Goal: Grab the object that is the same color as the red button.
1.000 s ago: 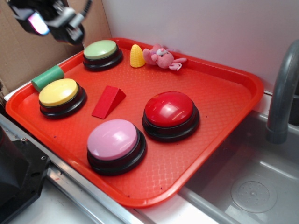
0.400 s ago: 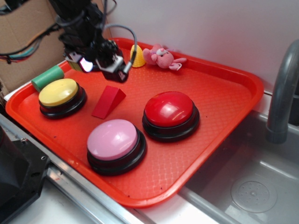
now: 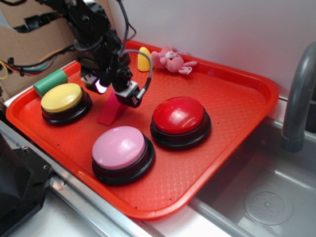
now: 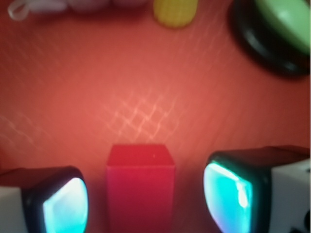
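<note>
1. Red and matte, the small wedge-shaped block [image 4: 140, 187] lies on the textured red plastic tray [image 3: 232, 98], near its middle, at about ten o'clock from the large glossy red dome button [image 3: 179, 118] on its round black base.
2. The black robot gripper [image 4: 146, 196] is directly over the wedge; in the wrist view its two glowing cyan-faced fingers [image 4: 65, 204] stand apart, one on each side of the block, with gaps between pads and block.
3. At nine o'clock from the wedge sits the yellow-domed button [image 3: 63, 101]; at six o'clock, the pink-domed button [image 3: 121, 150].
4. Farther out, at one to two o'clock along the tray's back edge, stand a yellow ridged cone [image 3: 144, 59] and a small pink plush toy [image 3: 170, 60].
5. A green cylinder [image 3: 49, 81] rests on the tray's rim at ten o'clock.
</note>
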Controlling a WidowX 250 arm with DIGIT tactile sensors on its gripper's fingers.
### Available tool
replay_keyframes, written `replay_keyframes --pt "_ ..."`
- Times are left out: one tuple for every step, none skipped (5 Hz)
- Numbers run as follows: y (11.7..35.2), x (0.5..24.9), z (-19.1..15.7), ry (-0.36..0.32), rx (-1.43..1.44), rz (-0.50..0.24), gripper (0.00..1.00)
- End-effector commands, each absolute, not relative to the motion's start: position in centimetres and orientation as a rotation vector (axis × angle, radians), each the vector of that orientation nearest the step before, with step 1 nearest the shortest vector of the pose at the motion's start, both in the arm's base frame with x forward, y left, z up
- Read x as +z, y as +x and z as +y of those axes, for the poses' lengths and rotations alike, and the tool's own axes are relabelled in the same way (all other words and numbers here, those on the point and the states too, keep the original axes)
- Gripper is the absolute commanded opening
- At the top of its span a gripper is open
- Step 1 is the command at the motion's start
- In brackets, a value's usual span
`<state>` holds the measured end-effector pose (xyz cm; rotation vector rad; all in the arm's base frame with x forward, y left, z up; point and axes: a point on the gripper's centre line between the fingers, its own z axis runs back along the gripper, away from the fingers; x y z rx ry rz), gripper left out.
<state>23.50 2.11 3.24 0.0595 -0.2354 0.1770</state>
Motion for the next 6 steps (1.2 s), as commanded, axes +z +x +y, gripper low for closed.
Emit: replay_keyframes --pt "25.2 2.8 3.2 0.046 0.183 -0.239 1.0" --pt "25.2 2.7 3.1 0.077 0.188 -0.249 0.1" --pt "25.1 3.2 3.0 0.063 0.218 -0.253 0.0" --pt "26.4 4.8 2.5 0.036 0.247 -0.244 0.0" --pt "27.7 9.3 1.2 0.041 0.258 -0.288 0.0" --pt "28.1 13.9 -0.1 0.016 0.235 -0.308 0.0"
